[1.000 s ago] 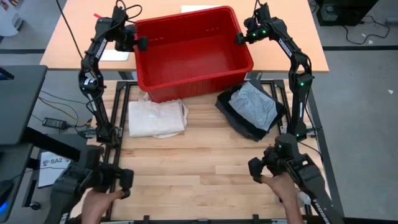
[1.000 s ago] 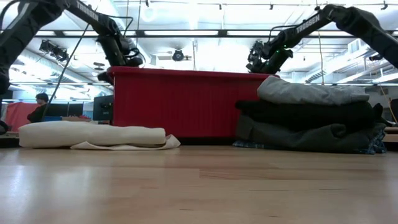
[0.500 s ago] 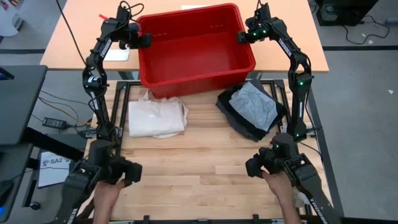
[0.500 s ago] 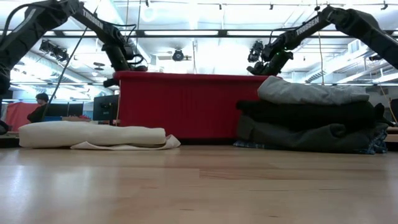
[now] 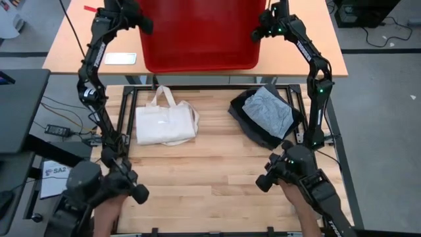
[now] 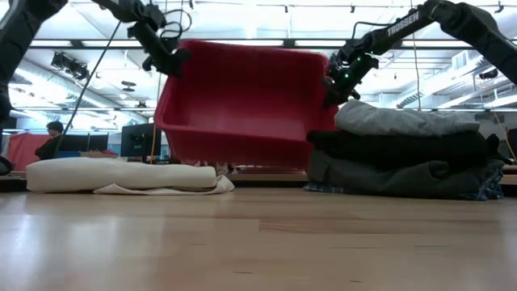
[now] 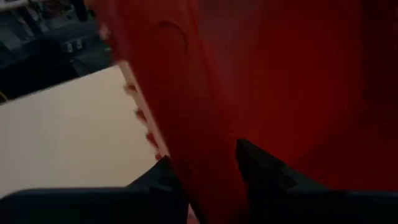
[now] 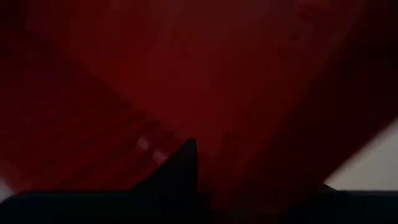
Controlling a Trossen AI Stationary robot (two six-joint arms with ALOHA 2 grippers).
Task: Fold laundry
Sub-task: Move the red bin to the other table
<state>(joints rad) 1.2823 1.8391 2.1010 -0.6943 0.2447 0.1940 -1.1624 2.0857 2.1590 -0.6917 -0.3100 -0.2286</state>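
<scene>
Both arms are reaching over the far edge of the bench (image 5: 217,178), where the left pincer (image 5: 139,21) is clamping one end wall of the red bin (image 6: 242,101) and the right pincer (image 5: 258,31) is clamping the opposite wall; the low view shows the bin hanging tilted, clear of the surface. The laundry (image 5: 264,116) is sitting as a folded stack near the bench's far right corner, a light grey shirt (image 6: 404,120) on top of darker pieces. A cream tote (image 5: 166,124) is lying toward the far left. The clothes look soft, light and limp, likely to sag and unfold, so pinching a hem or corner should be working better than gripping the middle.
</scene>
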